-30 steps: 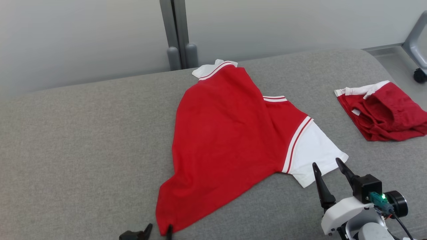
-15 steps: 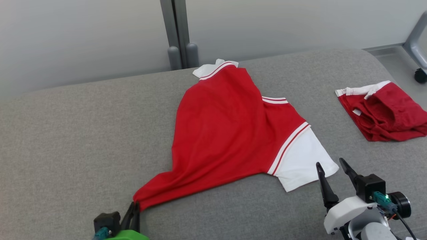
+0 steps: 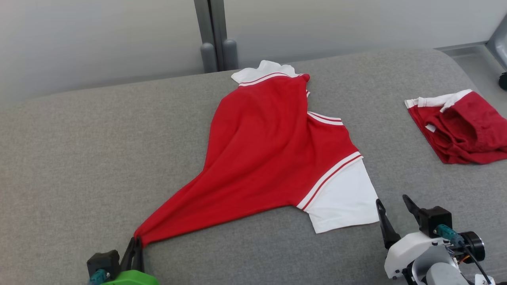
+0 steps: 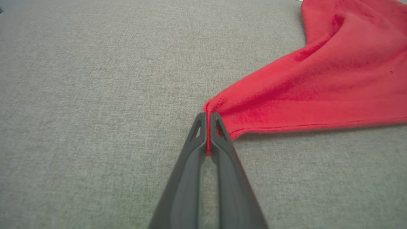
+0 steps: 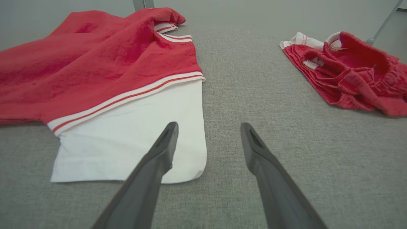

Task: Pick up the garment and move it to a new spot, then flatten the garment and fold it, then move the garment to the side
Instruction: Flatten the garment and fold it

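Observation:
The garment (image 3: 269, 150) is a red shirt with white sleeves and striped trim, lying on the grey cushioned surface (image 3: 79, 158). Its lower corner is drawn out to a point at the near left. My left gripper (image 3: 135, 242) is shut on that red corner, and the left wrist view shows the cloth (image 4: 302, 89) pinched between the fingertips of the left gripper (image 4: 207, 116). My right gripper (image 3: 393, 204) is open at the lower right, just right of the white sleeve (image 3: 342, 198). In the right wrist view, the right gripper (image 5: 208, 127) hovers over the edge of the sleeve (image 5: 133, 143).
A second red garment (image 3: 461, 128) with white trim lies crumpled at the right edge of the surface, also in the right wrist view (image 5: 346, 70). A grey post (image 3: 212, 35) stands behind the surface against a pale wall. A wheeled frame (image 3: 501, 51) is at the far right.
My left gripper shut on the shirt's lower corner and pulled it left, stretching the hem to a point. The shirt shifted left. The head camera tilted slightly.

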{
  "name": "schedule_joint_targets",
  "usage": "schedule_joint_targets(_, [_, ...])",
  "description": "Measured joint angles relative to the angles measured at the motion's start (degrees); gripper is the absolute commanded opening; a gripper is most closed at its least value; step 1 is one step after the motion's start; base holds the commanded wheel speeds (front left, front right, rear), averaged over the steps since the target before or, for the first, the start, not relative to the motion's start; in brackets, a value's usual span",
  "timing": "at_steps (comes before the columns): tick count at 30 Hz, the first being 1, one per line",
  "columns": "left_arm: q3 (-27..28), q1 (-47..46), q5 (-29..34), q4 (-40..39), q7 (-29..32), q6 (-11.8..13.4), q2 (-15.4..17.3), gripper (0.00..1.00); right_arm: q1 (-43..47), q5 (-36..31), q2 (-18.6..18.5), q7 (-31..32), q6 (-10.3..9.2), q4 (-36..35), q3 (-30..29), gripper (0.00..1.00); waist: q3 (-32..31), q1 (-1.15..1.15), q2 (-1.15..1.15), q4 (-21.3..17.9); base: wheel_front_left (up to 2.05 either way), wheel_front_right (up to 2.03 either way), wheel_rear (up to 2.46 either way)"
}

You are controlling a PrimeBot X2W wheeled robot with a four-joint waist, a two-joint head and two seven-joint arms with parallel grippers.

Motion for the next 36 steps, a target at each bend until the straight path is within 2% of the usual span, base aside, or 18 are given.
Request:
schedule_joint_targets(8, [0.0,-1.1,0.5,0.3,0.0,-1.2,-0.3,0.0,-3.8,0.0,0.0,0.0,0.0,11.2,2.1,1.0,2.7,0.0,0.0,1.3,0.0,0.0,0.0])
schedule_joint_targets(9, [-0.2,-1.1,0.5,0.7,0.0,-1.4,-0.3,0.0,-4.1,0.8,0.0,-0.2,0.0,12.6,2.6,0.83,2.9,0.0,0.0,1.5,0.0,0.0,0.0])
schedule_joint_targets(10, [-0.5,-1.2,0.2,1.0,0.0,-1.7,-0.4,0.0,-4.9,3.3,-0.2,-0.5,-0.03,14.8,4.0,0.0,3.0,0.0,0.0,1.8,0.0,0.0,0.0])
schedule_joint_targets(13, [-1.2,-1.2,-0.3,1.2,0.0,-2.2,-0.4,0.0,-5.7,5.7,-0.2,-0.5,-0.05,15.6,4.4,0.0,2.9,0.0,0.0,1.9,0.0,0.0,0.0])
schedule_joint_targets(17, [-1.8,-0.9,-1.3,0.1,0.0,-2.4,-0.4,0.0,-4.7,7.0,0.0,-0.1,-0.03,12.2,3.0,0.0,1.9,0.0,0.0,1.7,0.0,0.0,0.0])
schedule_joint_targets(26, [-4.5,-0.1,-6.8,-8.5,0.0,-2.9,-0.4,0.0,-3.8,13.9,0.0,0.0,-0.03,-5.0,3.1,0.0,-1.0,0.0,0.0,1.4,0.0,0.0,0.0])
schedule_joint_targets(31, [-3.8,-4.6,-7.1,-15.6,0.0,-3.1,-0.3,0.0,-7.6,16.8,0.0,0.0,-0.03,-14.9,3.8,0.0,-2.4,0.0,0.0,1.1,0.0,0.0,0.0])
schedule_joint_targets(33, [-3.7,-7.2,-7.1,-18.6,0.0,-3.1,0.8,0.0,-9.7,17.0,0.0,0.0,-0.03,-17.8,3.8,0.0,-2.6,0.0,0.0,1.0,0.0,0.0,0.0])
schedule_joint_targets(36, [-4.6,-12.9,-7.4,-23.5,0.0,-3.2,4.4,0.0,-14.5,18.0,-1.1,0.0,-0.03,-22.8,3.9,0.0,-3.1,0.0,0.0,0.8,0.0,0.0,0.0])
